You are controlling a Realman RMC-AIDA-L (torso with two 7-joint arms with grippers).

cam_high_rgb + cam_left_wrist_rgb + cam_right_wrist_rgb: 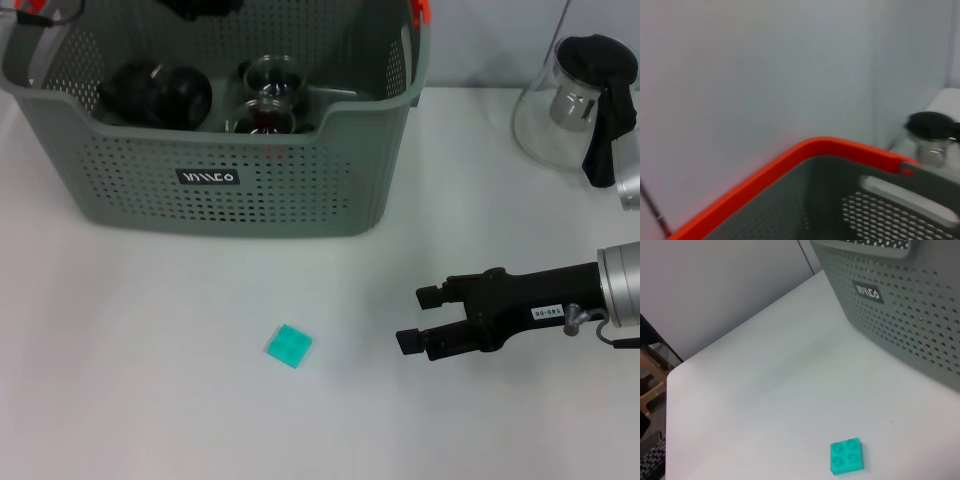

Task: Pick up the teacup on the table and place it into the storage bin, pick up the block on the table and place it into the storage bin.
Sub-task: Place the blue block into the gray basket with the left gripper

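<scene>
The small teal block [288,346] [846,456] lies flat on the white table in front of the storage bin [120,190] [910,325]. My right gripper [418,318] hovers low to the right of the block, open, its two black fingers pointing at it across a gap. Two glass teacups [270,78] [264,116] sit inside the bin near its middle. A dark shape [200,8] at the top edge over the bin may be my left gripper. The left wrist view shows the bin's orange rim [805,152] from close above.
A round black object [155,92] lies in the bin's left half. A glass teapot [575,100] [932,137] with a black lid stands at the back right. The table's edge [675,375] runs beyond the block, with a chair and floor past it.
</scene>
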